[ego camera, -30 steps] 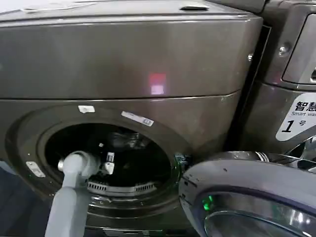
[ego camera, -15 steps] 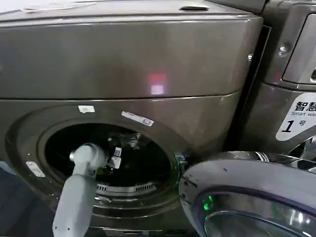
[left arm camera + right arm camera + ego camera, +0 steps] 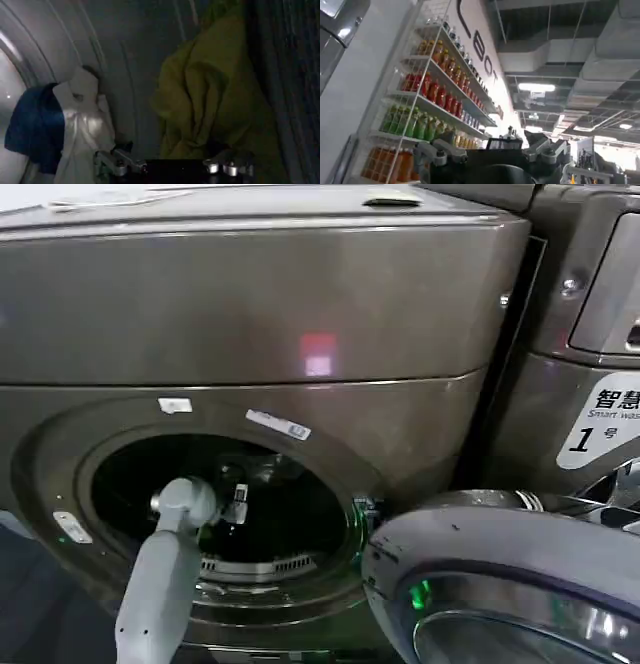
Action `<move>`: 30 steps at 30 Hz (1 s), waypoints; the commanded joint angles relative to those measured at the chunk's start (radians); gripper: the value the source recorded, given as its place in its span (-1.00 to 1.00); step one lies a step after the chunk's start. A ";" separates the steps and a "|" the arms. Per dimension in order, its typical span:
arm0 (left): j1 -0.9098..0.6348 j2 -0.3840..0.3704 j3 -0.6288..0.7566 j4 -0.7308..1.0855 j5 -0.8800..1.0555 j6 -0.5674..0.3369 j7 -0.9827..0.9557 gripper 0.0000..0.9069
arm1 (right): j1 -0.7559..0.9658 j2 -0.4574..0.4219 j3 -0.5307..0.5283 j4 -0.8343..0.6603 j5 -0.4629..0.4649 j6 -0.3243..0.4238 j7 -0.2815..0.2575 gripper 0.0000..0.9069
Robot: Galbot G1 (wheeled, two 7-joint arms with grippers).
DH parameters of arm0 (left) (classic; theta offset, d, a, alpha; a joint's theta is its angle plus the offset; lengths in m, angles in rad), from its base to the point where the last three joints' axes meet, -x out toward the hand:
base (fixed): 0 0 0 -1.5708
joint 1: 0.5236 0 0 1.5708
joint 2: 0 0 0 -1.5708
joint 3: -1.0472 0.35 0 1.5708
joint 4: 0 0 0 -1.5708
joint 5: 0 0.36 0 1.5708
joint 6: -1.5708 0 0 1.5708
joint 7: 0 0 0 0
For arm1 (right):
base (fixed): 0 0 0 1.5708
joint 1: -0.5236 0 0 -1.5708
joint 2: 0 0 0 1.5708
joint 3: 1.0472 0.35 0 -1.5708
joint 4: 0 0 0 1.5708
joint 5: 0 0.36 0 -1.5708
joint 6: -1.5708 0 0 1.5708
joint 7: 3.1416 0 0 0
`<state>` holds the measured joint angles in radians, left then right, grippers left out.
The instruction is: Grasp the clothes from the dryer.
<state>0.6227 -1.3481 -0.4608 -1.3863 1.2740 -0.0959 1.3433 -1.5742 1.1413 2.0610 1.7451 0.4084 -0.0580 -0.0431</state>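
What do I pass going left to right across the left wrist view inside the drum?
Dark blue garment → white-grey garment → bare drum wall → yellow-green garment.

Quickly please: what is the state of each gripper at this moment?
Left gripper: open, holding nothing, inside the dryer in front of the yellow-green cloth.
Right gripper: open, holding nothing, away from the dryer.
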 commanded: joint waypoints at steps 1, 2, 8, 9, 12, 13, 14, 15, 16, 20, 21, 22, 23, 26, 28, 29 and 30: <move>-0.013 -0.003 0.010 0.058 -0.052 0.052 -0.037 -1.00 | 0.003 0.001 -0.005 0.006 0.002 -0.002 0.001 1.00; -0.012 -0.003 0.014 0.057 -0.048 0.054 -0.037 -1.00 | 0.003 0.002 -0.006 0.007 0.002 -0.002 0.001 1.00; -0.018 0.000 0.042 0.076 -0.155 0.060 -0.036 -1.00 | 0.001 0.002 -0.005 0.001 0.001 0.000 0.002 1.00; -0.018 -0.001 0.044 0.079 -0.154 0.060 -0.036 -1.00 | 0.001 0.002 -0.006 0.002 0.001 0.000 0.002 1.00; -0.019 -0.002 0.043 0.086 -0.150 0.060 -0.036 -1.00 | 0.000 0.001 -0.006 0.002 0.001 -0.001 0.002 1.00; -0.020 -0.001 0.043 0.087 -0.151 0.060 -0.036 -1.00 | 0.000 0.000 -0.006 0.001 0.001 0.000 0.002 1.00; -0.020 0.000 0.043 0.088 -0.154 0.059 -0.037 -1.00 | 0.000 0.000 -0.007 0.000 0.001 0.000 0.002 1.00; -0.022 0.000 0.042 0.089 -0.161 0.059 -0.040 -1.00 | 0.001 0.000 -0.008 0.000 0.001 0.000 0.002 1.00; -0.023 0.001 0.041 0.090 -0.164 0.059 -0.044 -1.00 | 0.002 0.000 -0.009 0.000 0.001 0.000 0.003 1.00; -0.034 -0.003 0.033 0.089 -0.182 0.058 -0.154 -1.00 | 0.005 -0.001 -0.013 0.000 0.005 -0.004 0.009 1.00; -0.036 -0.006 0.024 0.081 -0.190 0.060 -0.179 -1.00 | 0.004 0.001 -0.014 0.001 0.005 -0.004 0.009 1.00; -0.040 -0.009 0.017 0.062 -0.205 0.065 -0.209 -1.00 | 0.002 0.002 -0.017 0.004 0.005 -0.004 0.014 1.00; -0.043 -0.008 0.017 0.046 -0.245 0.078 -0.232 -1.00 | 0.001 0.003 -0.018 0.005 0.007 -0.003 0.016 1.00; -0.071 -0.012 0.055 0.028 -0.402 0.162 -0.435 -1.00 | 0.002 0.005 -0.022 0.008 0.006 0.000 0.016 1.00; -0.098 -0.040 0.064 0.041 -0.430 0.220 -0.573 -1.00 | 0.005 0.007 -0.030 0.014 -0.015 -0.010 0.030 1.00; -0.111 -0.052 0.066 0.043 -0.451 0.258 -0.626 -1.00 | 0.004 0.012 -0.031 0.031 -0.023 -0.033 0.031 1.00; -0.117 -0.061 0.071 0.040 -0.479 0.309 -0.683 -1.00 | 0.006 0.015 -0.027 0.051 -0.014 -0.057 0.038 1.00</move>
<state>0.5642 -1.3675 -0.4184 -1.3221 1.0118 0.0193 1.0917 -1.5701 1.1492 2.0349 1.7572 0.4090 -0.0600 -0.0256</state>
